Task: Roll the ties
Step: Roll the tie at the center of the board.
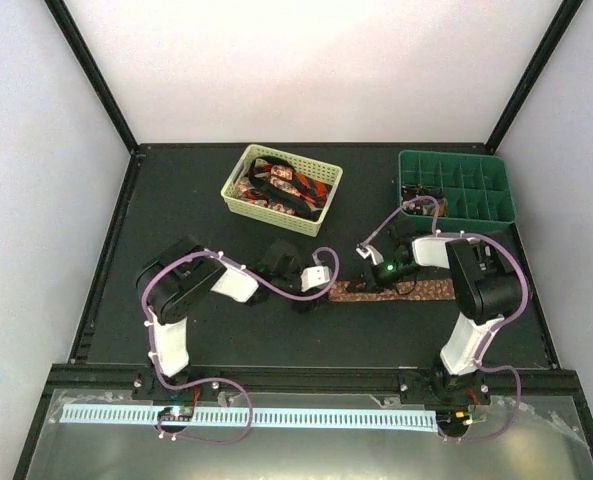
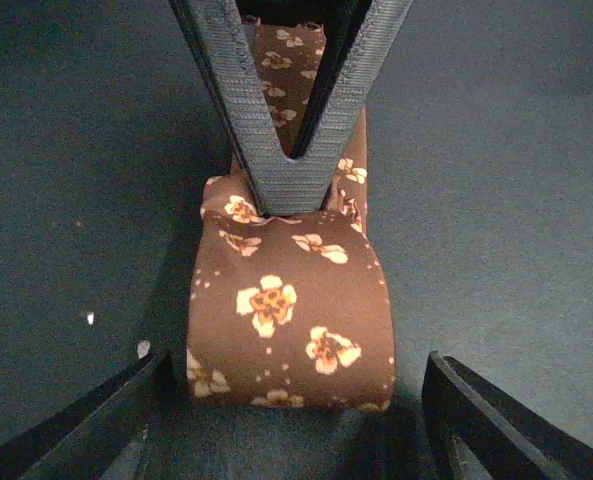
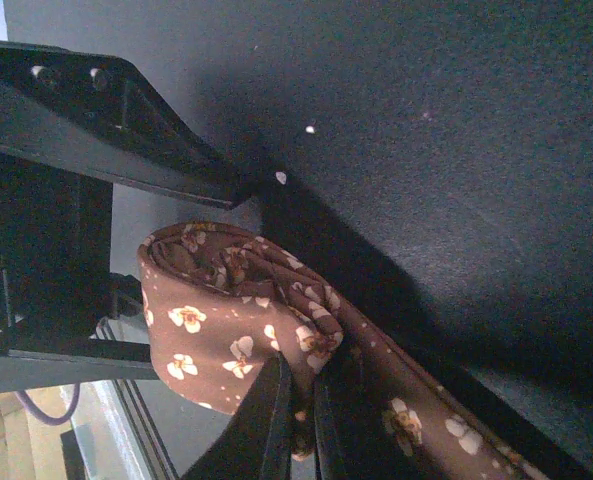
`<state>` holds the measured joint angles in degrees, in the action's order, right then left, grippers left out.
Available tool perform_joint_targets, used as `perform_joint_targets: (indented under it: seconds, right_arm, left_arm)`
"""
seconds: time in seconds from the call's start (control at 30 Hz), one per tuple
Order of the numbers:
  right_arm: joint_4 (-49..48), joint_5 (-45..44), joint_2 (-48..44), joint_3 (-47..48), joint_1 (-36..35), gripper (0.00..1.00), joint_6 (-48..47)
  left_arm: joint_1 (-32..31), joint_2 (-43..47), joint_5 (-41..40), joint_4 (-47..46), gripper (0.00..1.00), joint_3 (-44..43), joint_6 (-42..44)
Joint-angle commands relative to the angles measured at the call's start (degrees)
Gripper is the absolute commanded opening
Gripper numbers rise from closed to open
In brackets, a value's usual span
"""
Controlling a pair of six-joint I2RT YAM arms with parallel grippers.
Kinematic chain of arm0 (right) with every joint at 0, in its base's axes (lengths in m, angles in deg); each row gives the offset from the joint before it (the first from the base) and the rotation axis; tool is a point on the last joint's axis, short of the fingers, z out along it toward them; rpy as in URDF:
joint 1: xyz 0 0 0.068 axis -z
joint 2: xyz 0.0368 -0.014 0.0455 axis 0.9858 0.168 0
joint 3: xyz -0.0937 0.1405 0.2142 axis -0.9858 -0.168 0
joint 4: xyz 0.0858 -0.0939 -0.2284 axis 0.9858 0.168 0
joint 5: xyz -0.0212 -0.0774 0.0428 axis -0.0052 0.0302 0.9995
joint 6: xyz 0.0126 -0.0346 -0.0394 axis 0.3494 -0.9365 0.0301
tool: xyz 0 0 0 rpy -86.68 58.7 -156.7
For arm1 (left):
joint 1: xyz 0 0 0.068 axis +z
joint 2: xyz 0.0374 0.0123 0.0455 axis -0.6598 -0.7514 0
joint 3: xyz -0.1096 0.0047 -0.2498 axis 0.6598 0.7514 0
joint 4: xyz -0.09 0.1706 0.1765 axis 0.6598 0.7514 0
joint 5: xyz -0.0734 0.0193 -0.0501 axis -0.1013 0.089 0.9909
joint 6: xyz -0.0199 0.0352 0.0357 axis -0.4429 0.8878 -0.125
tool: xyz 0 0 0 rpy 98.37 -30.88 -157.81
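Note:
A brown tie with pale flowers lies flat on the dark mat, its left end rolled into a short coil. My right gripper is shut on the brown tie just behind the coil, with its grey pads pressed together over the fabric. Around the front of the coil stands my left gripper, open, with one black finger at each side and a gap showing on the right. Red-and-black ties lie heaped in the yellow basket.
The pale yellow lattice basket sits at the back centre. A green divided tray stands at the back right, close behind the right arm. Black frame rails edge the mat on all sides.

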<state>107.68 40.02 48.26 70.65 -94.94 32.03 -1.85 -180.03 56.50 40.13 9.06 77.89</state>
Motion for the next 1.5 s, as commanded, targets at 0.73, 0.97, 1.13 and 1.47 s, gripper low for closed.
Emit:
perform_joint_targets:
  seconds: [0.73,0.97,1.13,1.47]
  right_arm:
    - [2.65,-3.10,1.34,3.27,-2.59,0.29,-1.99]
    - [6.25,-2.23,-6.78,4.37,-0.10,0.52,-6.41]
    - [6.25,-0.16,-6.03,6.04,-3.59,0.52,-4.35]
    - [5.19,-5.09,-1.03,7.43,-7.60,0.27,-3.87]
  left_arm:
    - [-2.77,-2.17,-6.44,-3.30,0.36,2.19,-2.46]
    - [-3.40,-1.66,-10.11,7.69,0.34,-0.55,0.34]
    - [-3.70,-2.40,-10.78,9.17,0.34,-1.30,1.06]
    - [-3.89,-2.70,-10.66,9.36,0.34,-1.70,1.04]
